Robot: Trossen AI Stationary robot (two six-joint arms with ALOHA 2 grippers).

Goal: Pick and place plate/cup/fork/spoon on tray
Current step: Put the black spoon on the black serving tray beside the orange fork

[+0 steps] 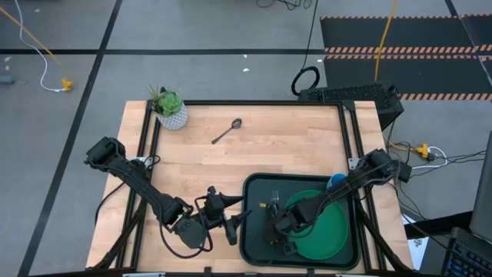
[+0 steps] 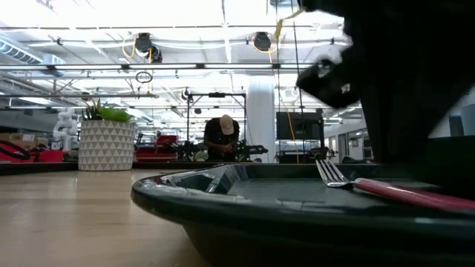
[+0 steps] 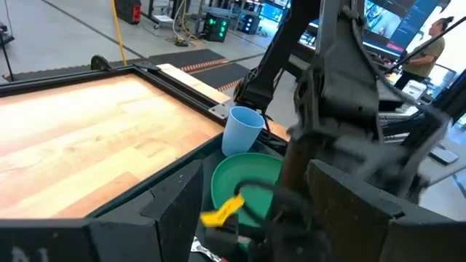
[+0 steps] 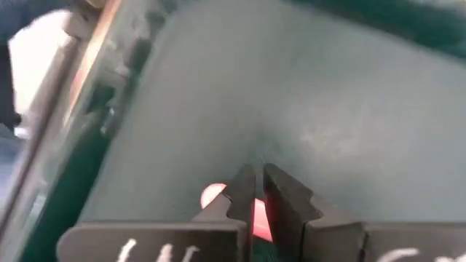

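Red-pink-handled fork (image 2: 386, 187) is held tilted just over the tray (image 1: 254, 231), tines toward its far side; the right gripper (image 4: 255, 196), reaching low over the tray, pinches the handle with narrow jaws.

Overhead view: straight down on the whole wooden table (image 1: 261, 154), both arms included, floor showing all round. Low view: level with the tabletop, pressed close against the tray (image 2: 223, 204) rim, facing across into the room behind. Left wrist view: from beside the tray, angled across it toward the plate (image 3: 244, 182) and cup (image 3: 242, 131). Right wrist view: very near the tray floor (image 4: 328, 109), looking down. Shared by all four: the tray.
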